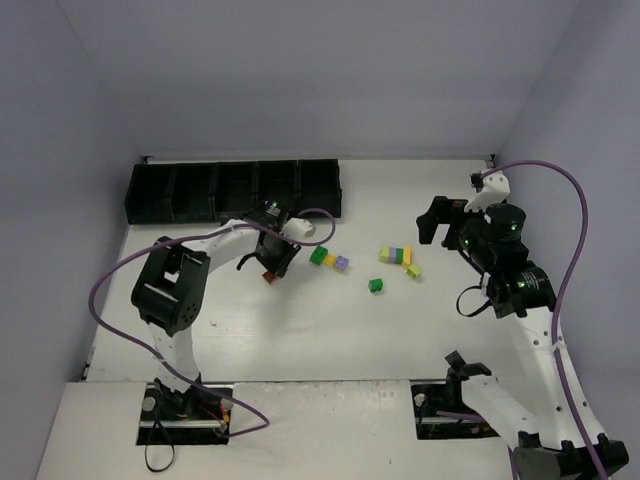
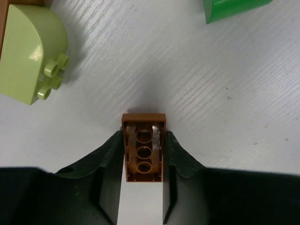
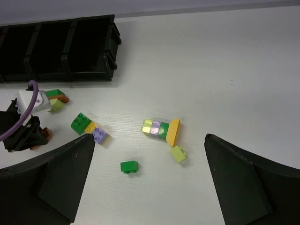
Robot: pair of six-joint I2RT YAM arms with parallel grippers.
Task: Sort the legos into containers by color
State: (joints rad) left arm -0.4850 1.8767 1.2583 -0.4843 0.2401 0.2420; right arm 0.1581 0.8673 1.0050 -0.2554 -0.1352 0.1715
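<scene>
We grip a brown brick (image 2: 143, 149) in the left jaws, low at the bench (image 2: 225, 122); right jaws wide.
From above, the left jaws sit near the containers (image 1: 235, 190), legos (image 1: 397, 256) scattered mid-bench; at the left wrist, the jaws clamp the brick's long sides, a lime brick (image 2: 30, 51) nearby; at the right wrist, the jaws gape, holding nothing.

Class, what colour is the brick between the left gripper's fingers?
The brick is orange-brown; left wrist view.
</scene>
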